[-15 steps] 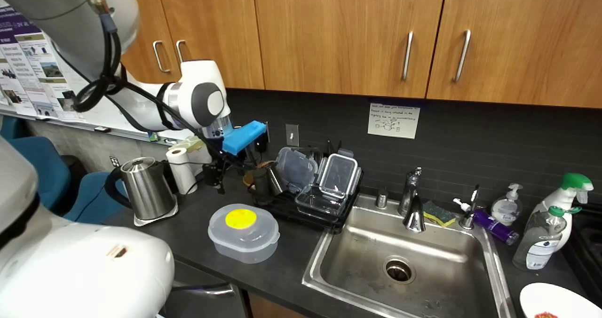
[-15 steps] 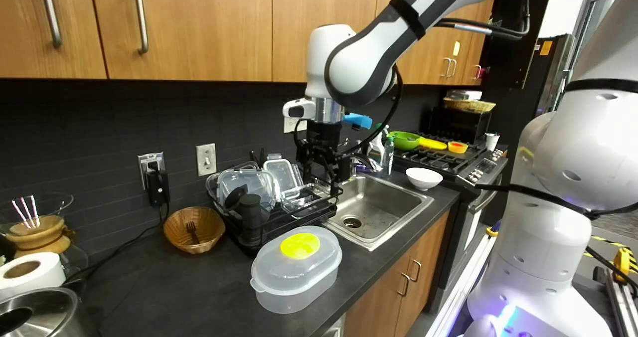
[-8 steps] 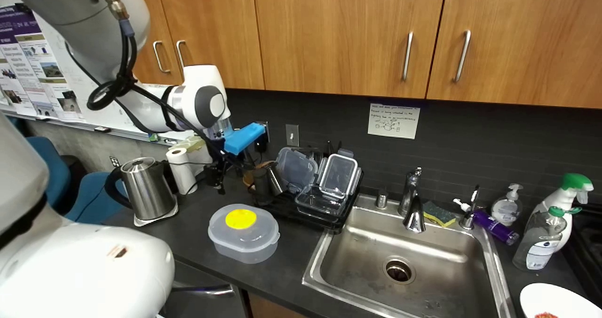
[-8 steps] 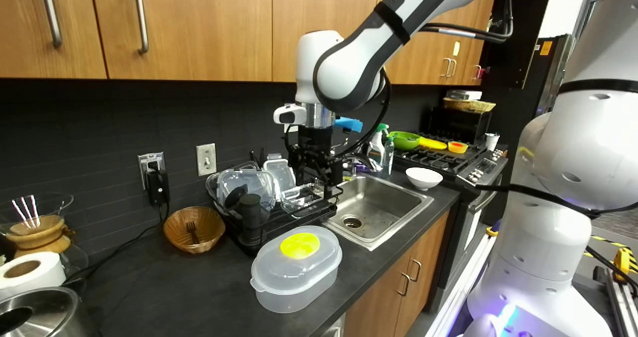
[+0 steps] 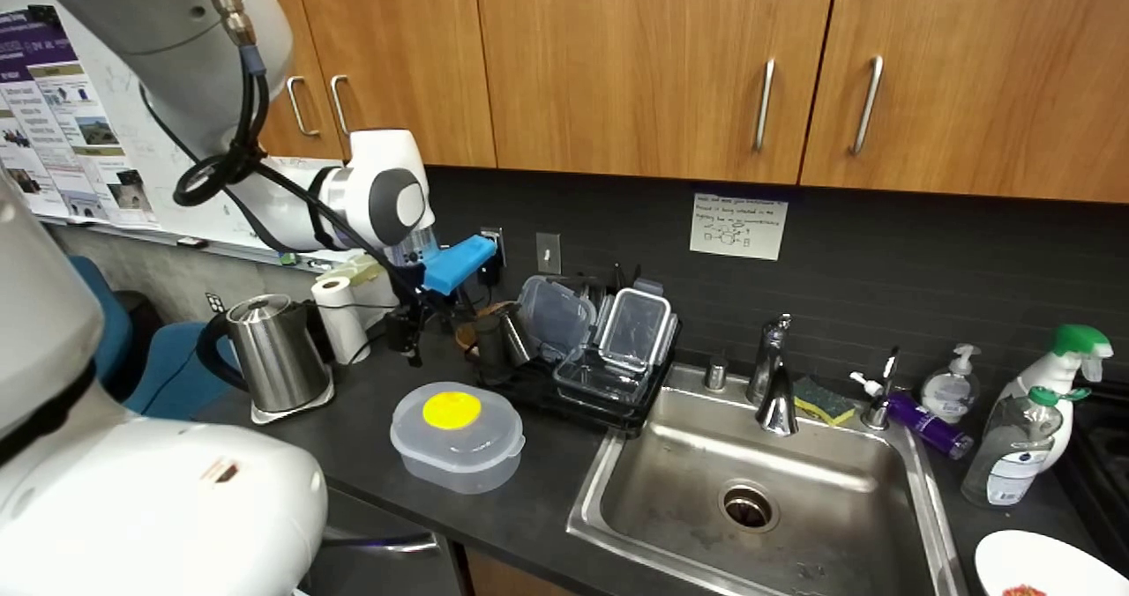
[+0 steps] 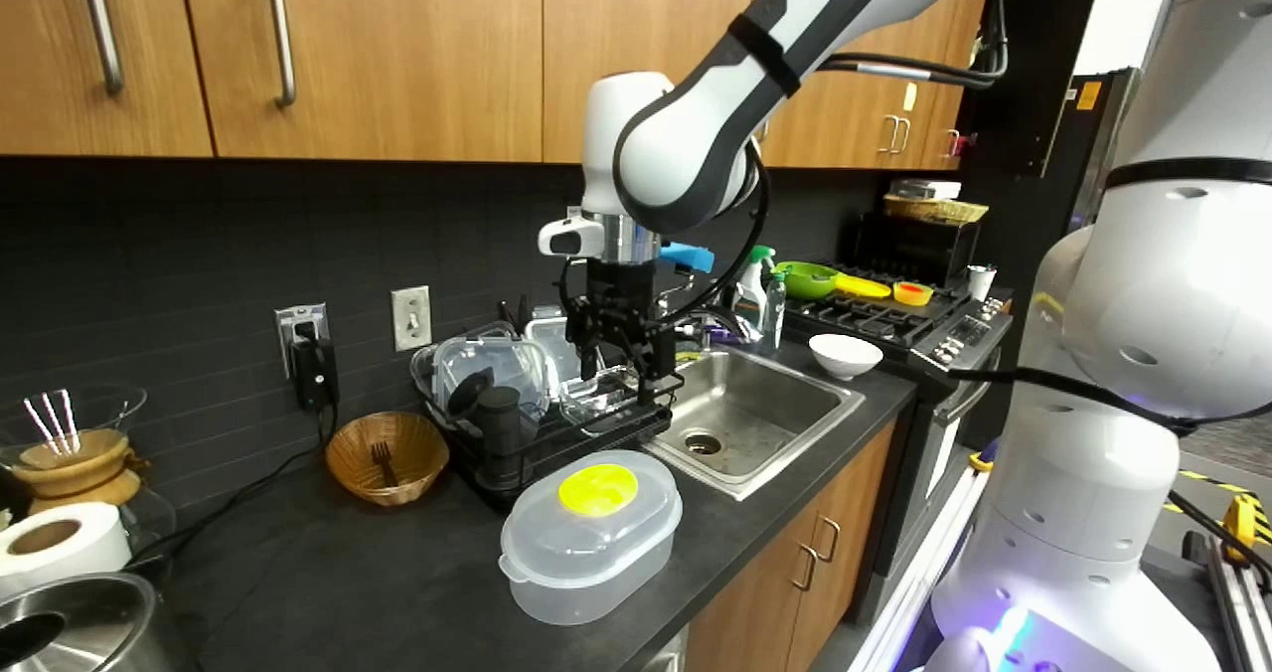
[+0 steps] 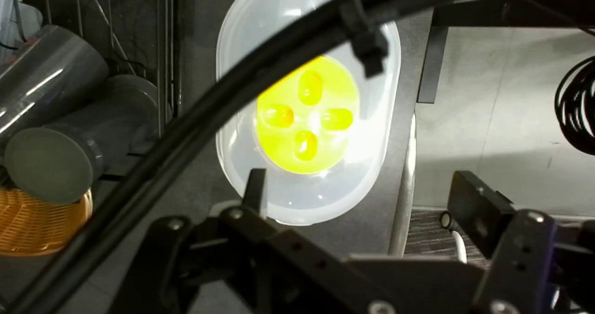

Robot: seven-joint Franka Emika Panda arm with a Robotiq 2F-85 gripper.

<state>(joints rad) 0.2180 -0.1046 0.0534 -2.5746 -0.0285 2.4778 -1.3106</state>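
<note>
I have my gripper (image 7: 360, 198) above the counter (image 6: 328, 592), fingers (image 7: 479, 212) spread well apart. Nearest it, not touching, the lidded plastic container (image 6: 591, 543), a yellow disc (image 7: 308, 119) on top, sits close to the counter's front edge. Behind that I see the dish rack (image 5: 609, 413) toward the back edge, next to the sink (image 6: 755, 428). Farther off, a white bowl (image 6: 845, 356) rests by the front corner, beside the stove (image 6: 879, 326).
</note>
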